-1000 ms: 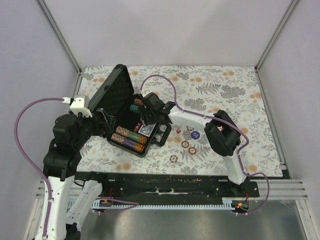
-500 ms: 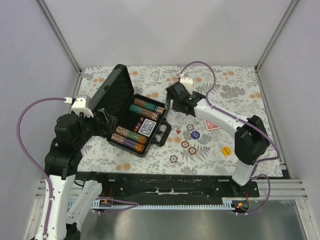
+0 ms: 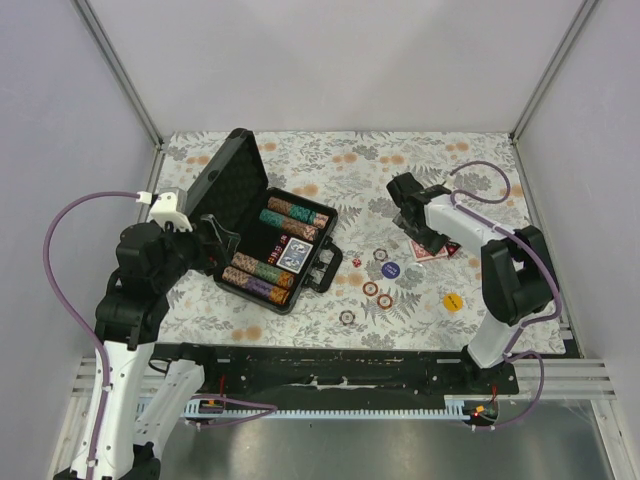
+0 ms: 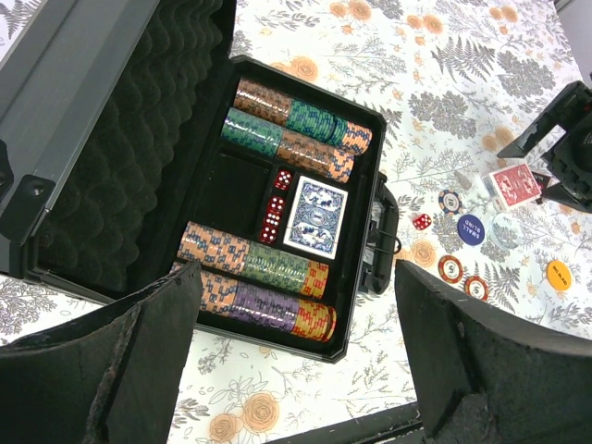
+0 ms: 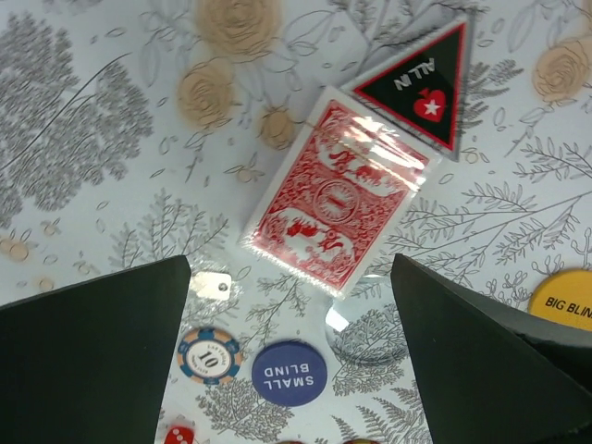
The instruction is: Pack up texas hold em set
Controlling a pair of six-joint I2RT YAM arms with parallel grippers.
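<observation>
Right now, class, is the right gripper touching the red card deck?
Apart. The right wrist view shows the red card deck lying flat between the right gripper's open fingers, with patterned tablecloth visible between the deck and each finger.

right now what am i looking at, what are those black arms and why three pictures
Two robot arms are bolted at the near edge of a flowered table, each ending in a two-finger gripper. The wide picture is from a fixed camera above and behind them; the other two are from a camera on each wrist, so the dark wedges at the bottom are that arm's own fingers. An open black briefcase holds rows of poker chips, a blue card deck and red dice. Loose on the table lie a red card deck, an all-in triangle, a small blind button and some single chips. The left gripper is open facing the briefcase, the right gripper open above the red deck. Neither holds anything.
</observation>
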